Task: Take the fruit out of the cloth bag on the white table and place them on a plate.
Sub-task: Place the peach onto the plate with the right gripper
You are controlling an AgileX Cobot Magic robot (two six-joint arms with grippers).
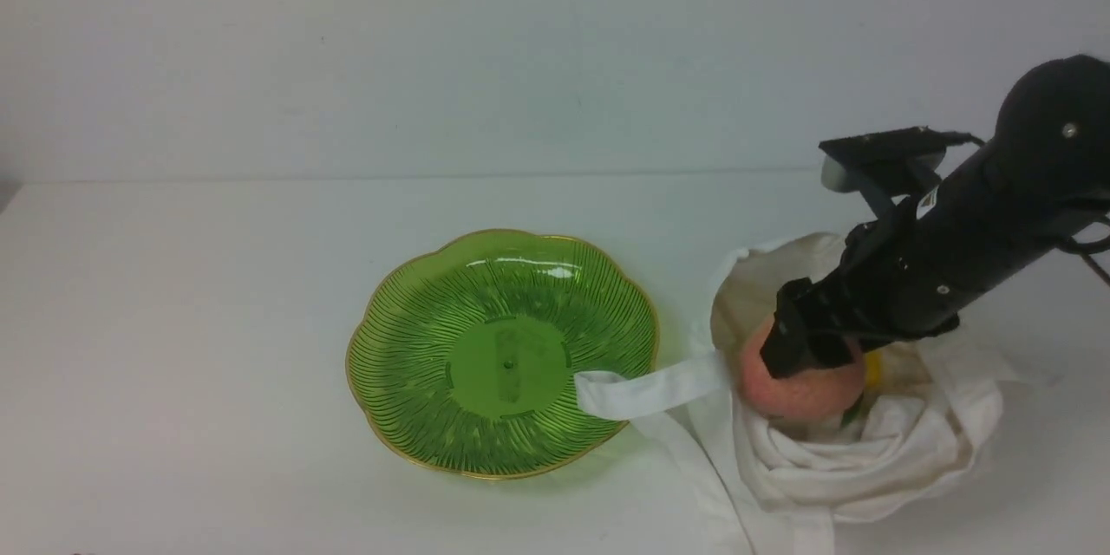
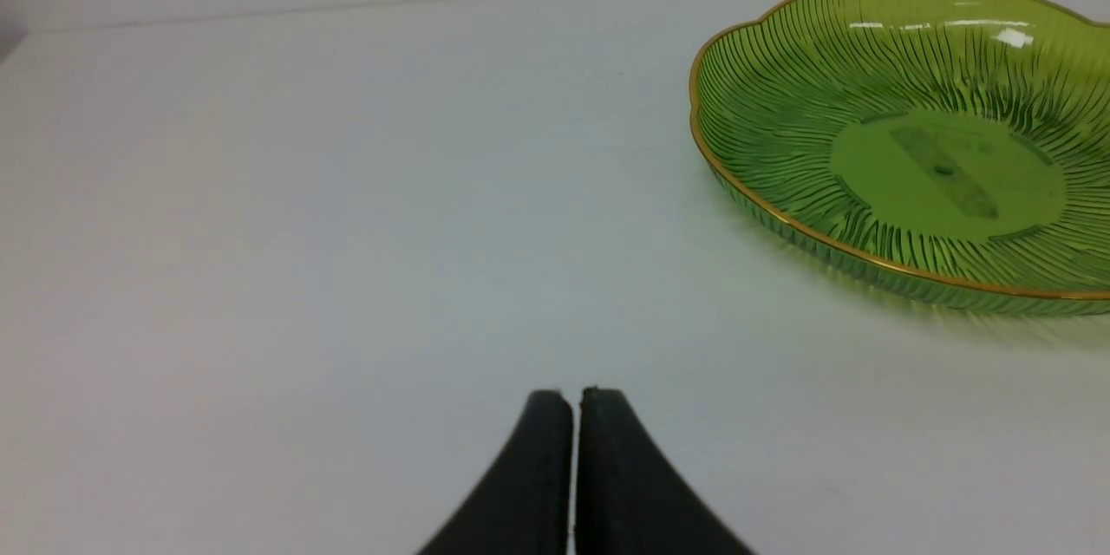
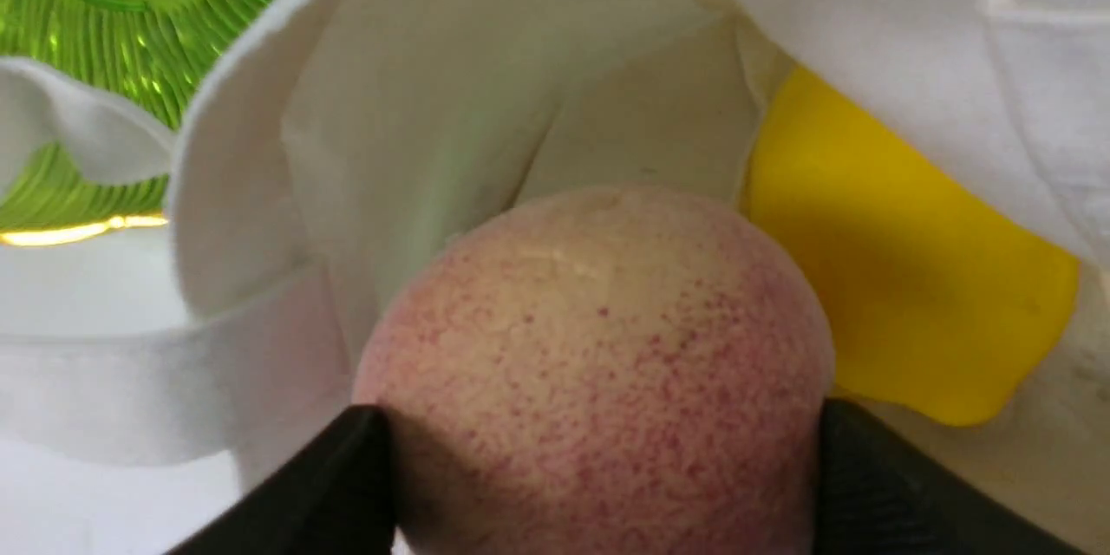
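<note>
The off-white cloth bag lies open on the white table at the right. My right gripper reaches into its mouth and is shut on the pinkish-red speckled peach; in the right wrist view both black fingers press the peach from either side. The yellow lemon lies in the bag just behind the peach, a sliver showing in the front view. The green gold-rimmed plate sits empty at centre, left of the bag. My left gripper is shut and empty above bare table, left of the plate.
One white strap handle of the bag lies over the plate's right rim. A second strap trails toward the table's front edge. A pale wall stands behind the table.
</note>
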